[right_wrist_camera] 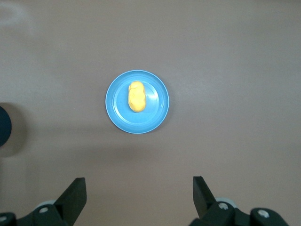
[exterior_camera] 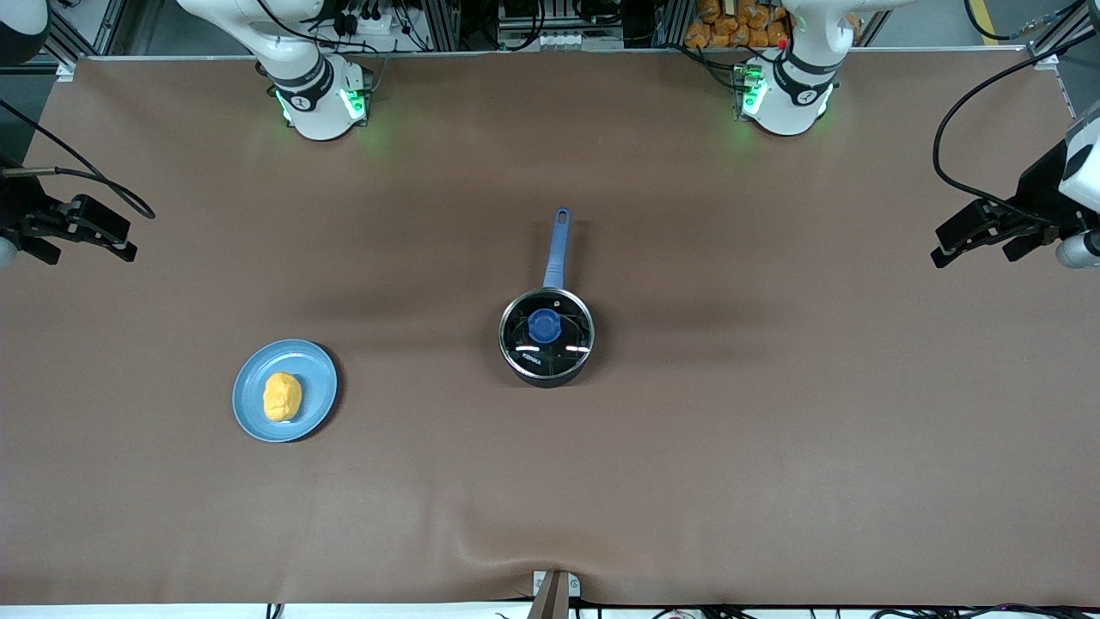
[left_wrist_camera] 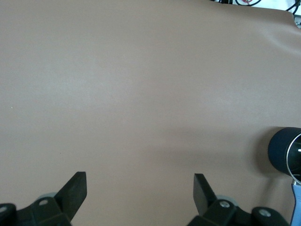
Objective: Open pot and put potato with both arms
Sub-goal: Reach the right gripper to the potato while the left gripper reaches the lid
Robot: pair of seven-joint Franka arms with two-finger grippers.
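The pot (exterior_camera: 546,337) is parked about mid-table with its glass lid and blue knob (exterior_camera: 544,326) on, and the long blue handle (exterior_camera: 557,248) is pointed toward the robots' bases. The potato (exterior_camera: 282,396) is sat on a light-blue plate (exterior_camera: 320,376), well apart from the pot, toward the right arm's end and a bit nearer the front camera. The right gripper (right_wrist_camera: 139,195) is held over the table's edge at its own end, fingers spread wide, nothing gripped. The left gripper (left_wrist_camera: 140,190) is held the same way at its end, fingers apart too.
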